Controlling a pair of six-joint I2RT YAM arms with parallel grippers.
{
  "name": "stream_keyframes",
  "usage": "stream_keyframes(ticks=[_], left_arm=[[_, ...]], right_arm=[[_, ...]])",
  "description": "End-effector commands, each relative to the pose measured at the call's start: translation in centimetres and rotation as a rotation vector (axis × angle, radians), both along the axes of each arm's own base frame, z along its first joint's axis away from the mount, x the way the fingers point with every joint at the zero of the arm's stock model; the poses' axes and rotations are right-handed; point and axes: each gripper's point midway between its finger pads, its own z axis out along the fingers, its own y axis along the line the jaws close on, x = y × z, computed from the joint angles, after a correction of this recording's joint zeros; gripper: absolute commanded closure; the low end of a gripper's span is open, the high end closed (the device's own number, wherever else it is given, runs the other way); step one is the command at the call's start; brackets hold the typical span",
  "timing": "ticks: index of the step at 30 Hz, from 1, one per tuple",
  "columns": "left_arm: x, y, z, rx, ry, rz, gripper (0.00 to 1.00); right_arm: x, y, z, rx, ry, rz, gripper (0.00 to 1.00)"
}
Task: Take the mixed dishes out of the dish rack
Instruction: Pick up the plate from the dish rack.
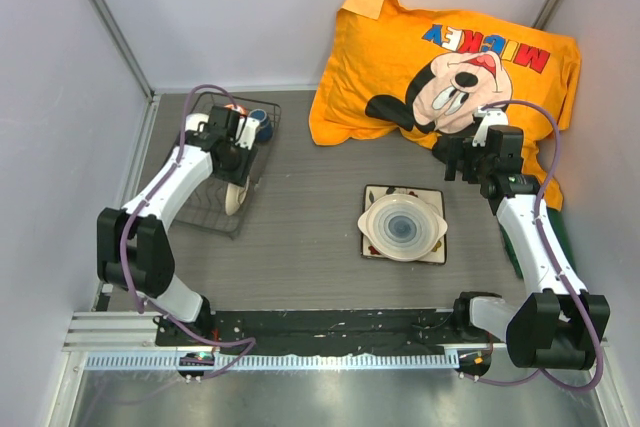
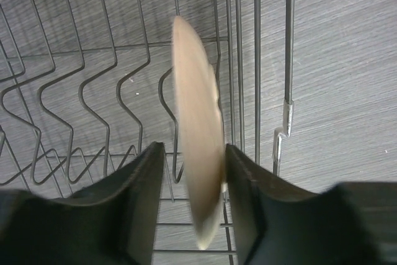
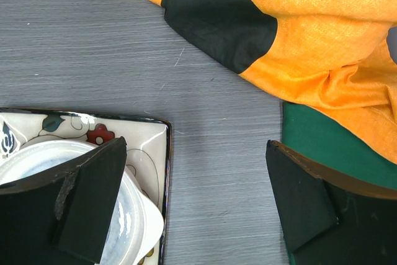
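Observation:
The dark wire dish rack point(image 1: 214, 211) stands at the left. A cream round plate point(image 1: 235, 198) stands on edge in it. My left gripper point(image 1: 237, 162) is over it. In the left wrist view the plate point(image 2: 195, 122) stands between my left gripper's point(image 2: 191, 150) jaws. The right finger point(image 2: 248, 197) touches the rim and a gap shows on the left, and the gripper is closing. An orange mug point(image 1: 238, 108) and a dark-blue cup point(image 1: 264, 130) sit at the rack's far end, partly hidden. The square flowered plate point(image 1: 374, 197) lies mid-table with a white bowl point(image 1: 402, 226) on it. My right gripper point(image 1: 455, 159) is open and empty, right of the plate point(image 3: 146, 147).
An orange Mickey pillowcase point(image 1: 450, 57) covers the far right of the table and shows in the right wrist view point(image 3: 322, 35). A green cloth point(image 1: 556, 239) lies under its right edge point(image 3: 316, 141). Grey walls close in on the left, back and right. Rack wires point(image 2: 289, 60) run beside the plate.

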Motion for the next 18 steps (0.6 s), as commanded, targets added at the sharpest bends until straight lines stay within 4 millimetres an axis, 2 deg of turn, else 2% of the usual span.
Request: stream_keyframes(ticks=[1, 2, 3, 10, 11, 14, 18], left_arm=[[1.5, -0.5, 1.5, -0.007, -0.058, -0.021, 0.56], [1.6, -0.5, 1.5, -0.01, -0.059, -0.022, 0.58], [1.7, -0.7, 1.7, -0.015, -0.063, -0.025, 0.64], [1.8, -1.0, 2.5, -0.032, -0.074, -0.036, 0.87], [1.7, -1.4, 2.6, -0.054, -0.072, -0.051, 0.93], [1.9, -1.6, 3.0, -0.062, -0.078, -0.057, 1.0], [2.2, -1.9, 3.9, -0.073, -0.101, -0.066, 1.0]], right_arm=[[0.9, 0.1, 2.0, -0.014, -0.052, 0.013, 0.02], [0.9, 0.1, 2.0, -0.014, -0.052, 0.013, 0.02], [0.9, 0.1, 2.0, -0.015, -0.053, 0.014, 0.02], [0.9, 0.1, 2.0, -0.014, -0.052, 0.015, 0.02], [0.9, 0.1, 1.9, -0.014, -0.05, 0.015, 0.02], [0.9, 0.1, 1.9, -0.014, -0.049, 0.018, 0.02], [0.9, 0.1, 1.9, -0.013, -0.049, 0.019, 0.02]])
